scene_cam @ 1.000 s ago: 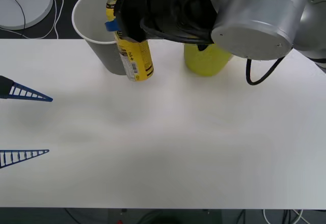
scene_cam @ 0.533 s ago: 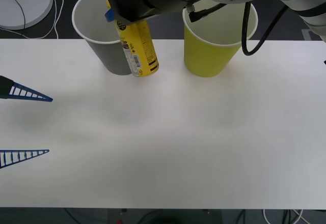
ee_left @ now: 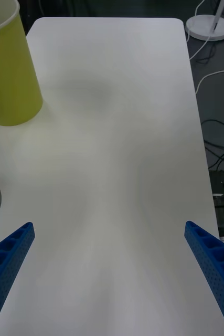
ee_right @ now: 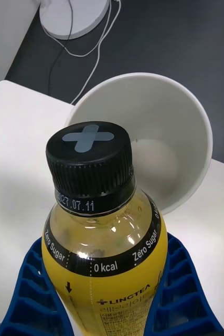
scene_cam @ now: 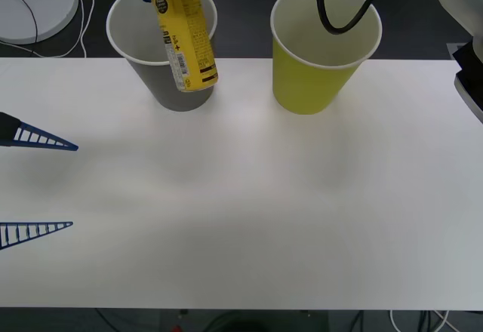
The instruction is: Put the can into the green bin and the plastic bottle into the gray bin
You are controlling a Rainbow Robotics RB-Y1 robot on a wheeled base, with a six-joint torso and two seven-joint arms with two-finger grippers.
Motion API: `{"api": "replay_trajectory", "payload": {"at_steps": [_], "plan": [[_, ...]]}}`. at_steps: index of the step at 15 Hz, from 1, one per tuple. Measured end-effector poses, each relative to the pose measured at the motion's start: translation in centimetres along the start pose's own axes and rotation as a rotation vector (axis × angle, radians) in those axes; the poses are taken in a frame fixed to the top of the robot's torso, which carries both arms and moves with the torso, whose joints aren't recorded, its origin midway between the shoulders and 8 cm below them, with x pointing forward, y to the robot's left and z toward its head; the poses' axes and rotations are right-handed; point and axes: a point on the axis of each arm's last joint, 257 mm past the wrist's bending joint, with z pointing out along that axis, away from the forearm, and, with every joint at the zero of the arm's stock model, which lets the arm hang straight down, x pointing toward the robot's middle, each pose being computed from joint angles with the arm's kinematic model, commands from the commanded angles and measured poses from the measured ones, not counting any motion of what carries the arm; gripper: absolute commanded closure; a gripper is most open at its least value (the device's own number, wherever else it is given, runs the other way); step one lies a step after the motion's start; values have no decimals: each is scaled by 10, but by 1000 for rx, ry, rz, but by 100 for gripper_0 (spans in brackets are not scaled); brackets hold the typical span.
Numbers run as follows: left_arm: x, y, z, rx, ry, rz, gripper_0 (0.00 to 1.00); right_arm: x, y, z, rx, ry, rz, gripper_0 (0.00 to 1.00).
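Above the gray bin (scene_cam: pixel 161 53), the right gripper (ee_right: pixel 109 294) has raised the plastic bottle (scene_cam: pixel 185 41) higher.

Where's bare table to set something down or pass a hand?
The table is bare from the cups to its near edge. Open left gripper borders its left side. It's crowded at the gray bin, where the right gripper holds the bottle.

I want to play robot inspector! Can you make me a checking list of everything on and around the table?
Surface: white table, bare in the middle.
Job's things: gray bin and green bin upright at the far edge; plastic bottle held above the gray bin's rim, black cap on. No can seen.
Clutter: nothing seen.
Grippers: right gripper fingers shut on the bottle; left gripper open, idle at the table's left.
Cables: white cords on the floor; black cable over the green bin.
Surroundings: round white base, dark floor.
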Motion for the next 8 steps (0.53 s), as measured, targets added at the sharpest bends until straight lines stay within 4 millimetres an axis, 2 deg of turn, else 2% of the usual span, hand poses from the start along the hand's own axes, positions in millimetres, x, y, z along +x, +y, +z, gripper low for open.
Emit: {"api": "replay_trajectory", "payload": {"at_steps": [8], "plan": [[0,0,0,0,0,0,0,-36,-6,11,71,31,96,100]]}}
